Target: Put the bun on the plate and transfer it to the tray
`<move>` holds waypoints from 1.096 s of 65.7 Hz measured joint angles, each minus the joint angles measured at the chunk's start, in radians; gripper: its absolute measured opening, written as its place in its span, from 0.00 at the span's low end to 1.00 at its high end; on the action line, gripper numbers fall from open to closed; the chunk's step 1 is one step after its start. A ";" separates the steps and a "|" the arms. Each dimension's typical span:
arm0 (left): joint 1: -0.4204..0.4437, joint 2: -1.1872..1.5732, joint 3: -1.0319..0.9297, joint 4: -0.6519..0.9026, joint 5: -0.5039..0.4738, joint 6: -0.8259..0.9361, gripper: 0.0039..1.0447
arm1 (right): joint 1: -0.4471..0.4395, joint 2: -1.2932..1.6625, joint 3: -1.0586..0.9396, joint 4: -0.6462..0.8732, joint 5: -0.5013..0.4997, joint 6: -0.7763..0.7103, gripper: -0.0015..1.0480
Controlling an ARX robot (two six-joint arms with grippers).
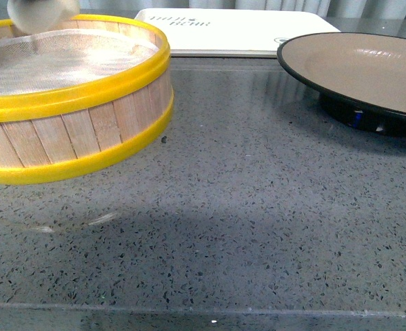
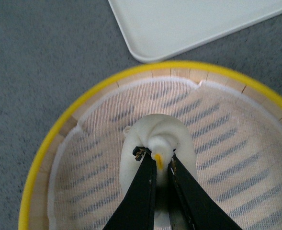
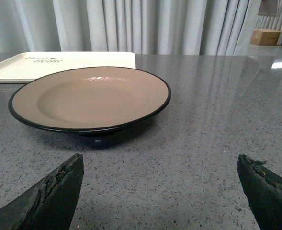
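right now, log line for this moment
left claw: shut on bun, over basket | right claw: open | plate: empty

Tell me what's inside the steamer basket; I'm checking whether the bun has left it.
A white mesh liner and the bun, pinched by the fingers of the left gripper. The liner beneath the bun is hidden.

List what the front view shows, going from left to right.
steamer basket → tray → plate. The bun overlaps the basket, so it is left out of the order.
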 joint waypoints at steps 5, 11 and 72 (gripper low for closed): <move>-0.018 0.018 0.050 -0.006 -0.008 0.003 0.04 | 0.000 0.000 0.000 0.000 0.000 0.000 0.91; -0.063 0.078 0.158 -0.016 -0.023 0.011 0.04 | 0.000 0.000 0.000 0.000 0.000 0.000 0.91; -0.439 0.615 0.670 -0.031 0.091 0.051 0.04 | 0.000 0.000 0.000 0.000 0.000 0.000 0.91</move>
